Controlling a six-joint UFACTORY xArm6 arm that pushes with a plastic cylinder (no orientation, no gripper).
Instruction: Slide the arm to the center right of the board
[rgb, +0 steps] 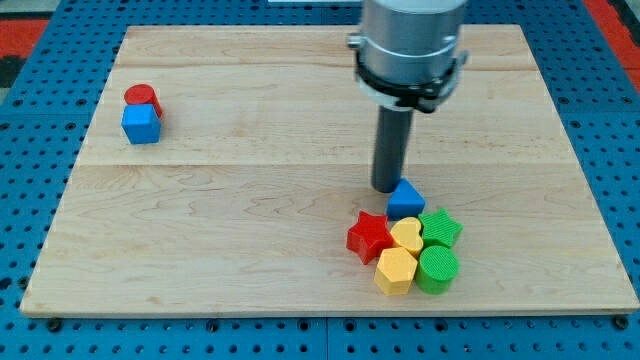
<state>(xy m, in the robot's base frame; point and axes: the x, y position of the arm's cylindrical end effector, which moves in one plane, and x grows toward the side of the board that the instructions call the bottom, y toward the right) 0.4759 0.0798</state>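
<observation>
My tip (386, 188) down on board (250, 210), just off centre toward view's right, touching or just beside blue triangular block (405, 198) at its 10 o'clock. Plain rod, no jaws, nothing to open or shut, holds nothing. Cluster at 5 o'clock of tip: red star (369, 236), yellow heart (406, 235), green star (440, 228), yellow hexagon (395, 270), green cylinder (437, 269). Red cylinder (142, 97) + blue cube (141, 124) far off at 9-10 o'clock. Task approx half done by my est: target ctr-right edge area lies at 3 o'clock, path there looks free above cluster, blue block may get nudged
</observation>
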